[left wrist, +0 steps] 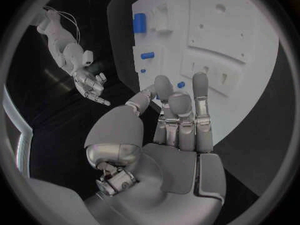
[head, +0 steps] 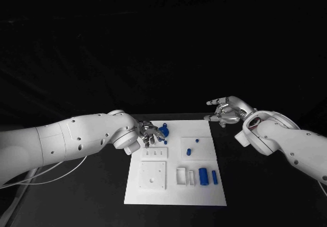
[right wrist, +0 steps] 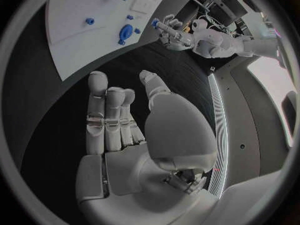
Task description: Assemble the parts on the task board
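Head view first: the left hand hovers over the far left corner of the task board, and the blue part there sits just to its right, almost touching the fingertips. Left is clearly the nearer hand; the right hand hangs beyond the board's far right corner, over the bare desk, well apart from every part. Right wrist view shows that hand part open, fingers straight and side by side, nothing in it. Left wrist view shows the left hand's fingers extended side by side over the board, thumb out to the side, the hand nearly closed, so I call it most likely holding a part.

That blue part looks like a round piece with a stub, seen in the right wrist view as a disc; which way its stub points I cannot tell. Nearer on the board, two blue cylinders lie with long axes running near to far, beside a white bracket. My read: the left hand next takes its held part nearer, to the slotted white block.
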